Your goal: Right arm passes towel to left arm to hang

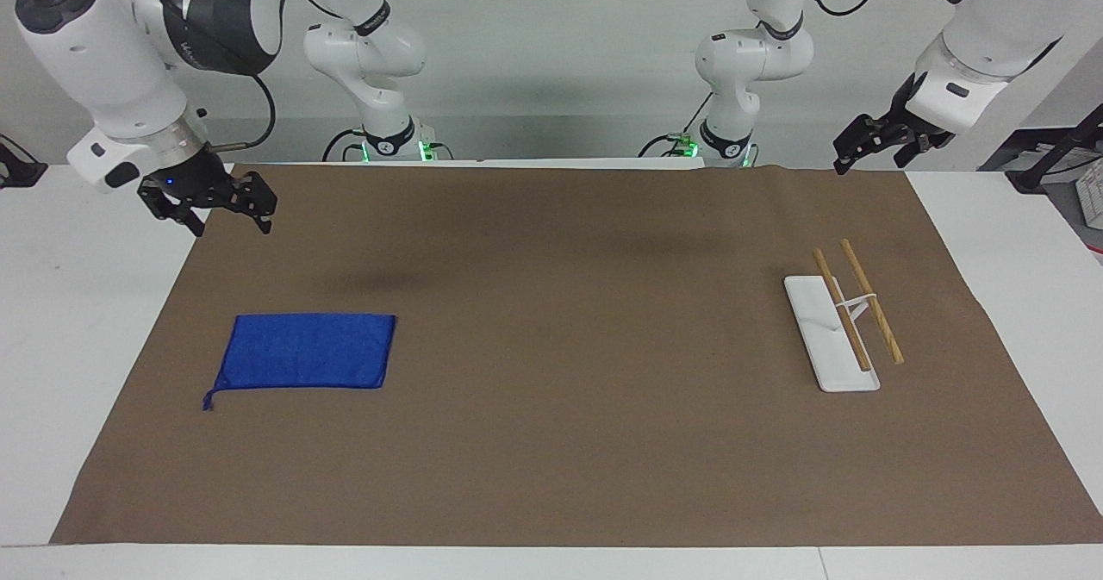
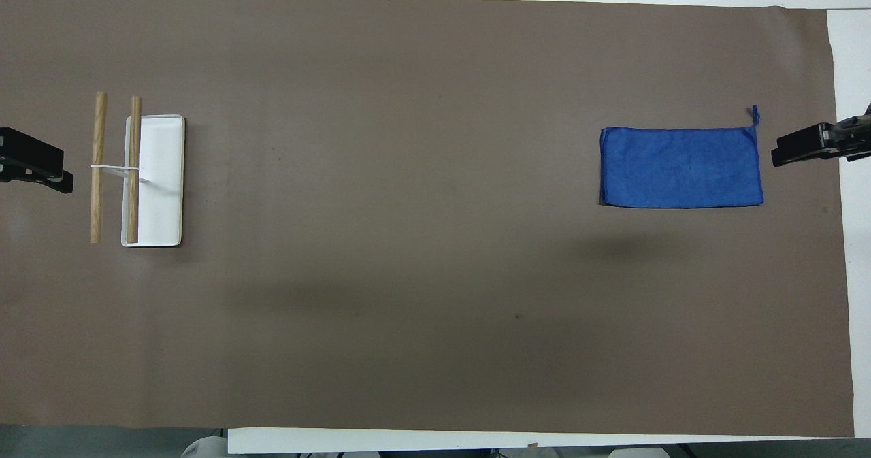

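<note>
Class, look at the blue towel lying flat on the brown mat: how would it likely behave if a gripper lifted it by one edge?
The towel is thin cloth, so it would probably droop and fold, not stay flat. It looks light. Its corner loop would likely dangle.

No legible text, labels, brands or numbers anywhere. Faint lettering on right arm [image 1: 215, 20] elbow section, unreadable.

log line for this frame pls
stage: pre-grasp | towel: flat on mat, untouched | right gripper: open, raised near towel's end | left gripper: open, waiting by rack
</note>
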### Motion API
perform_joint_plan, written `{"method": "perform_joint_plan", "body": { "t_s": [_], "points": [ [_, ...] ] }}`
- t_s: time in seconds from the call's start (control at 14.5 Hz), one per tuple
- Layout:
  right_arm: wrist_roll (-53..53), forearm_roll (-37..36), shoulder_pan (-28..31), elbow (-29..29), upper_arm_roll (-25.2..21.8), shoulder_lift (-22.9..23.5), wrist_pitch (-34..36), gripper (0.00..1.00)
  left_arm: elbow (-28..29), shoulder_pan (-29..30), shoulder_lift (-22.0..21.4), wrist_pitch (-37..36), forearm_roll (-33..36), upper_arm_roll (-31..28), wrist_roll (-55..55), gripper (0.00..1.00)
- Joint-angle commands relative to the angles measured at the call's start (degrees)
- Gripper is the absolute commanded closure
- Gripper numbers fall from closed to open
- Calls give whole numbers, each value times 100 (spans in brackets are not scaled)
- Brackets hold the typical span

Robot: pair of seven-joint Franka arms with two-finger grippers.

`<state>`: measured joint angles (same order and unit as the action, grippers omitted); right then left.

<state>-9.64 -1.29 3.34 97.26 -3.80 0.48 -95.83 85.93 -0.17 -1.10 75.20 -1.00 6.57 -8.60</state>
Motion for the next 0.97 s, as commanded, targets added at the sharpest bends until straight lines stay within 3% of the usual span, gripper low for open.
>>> {"method": "perform_joint_plan", "body": {
  "t_s": [0.0, 0.48, 0.69, 0.9],
  "points": [
    [-151, -20, 79, 3, 38, 22, -68, 1, 179, 52, -145, 92, 56, 11, 34, 0],
    [-143, -11, 106, 178, 11, 241, -347, 2, 179, 52, -145, 92, 56, 11, 34, 0],
    [-161, -11, 255, 940, 82, 347, -1409, 1, 179, 52, -145, 92, 56, 11, 34, 0],
    [-493, -11, 264, 2057, 82, 469, -3296, 1, 179, 52, -145, 92, 56, 11, 34, 0]
  ]
}}
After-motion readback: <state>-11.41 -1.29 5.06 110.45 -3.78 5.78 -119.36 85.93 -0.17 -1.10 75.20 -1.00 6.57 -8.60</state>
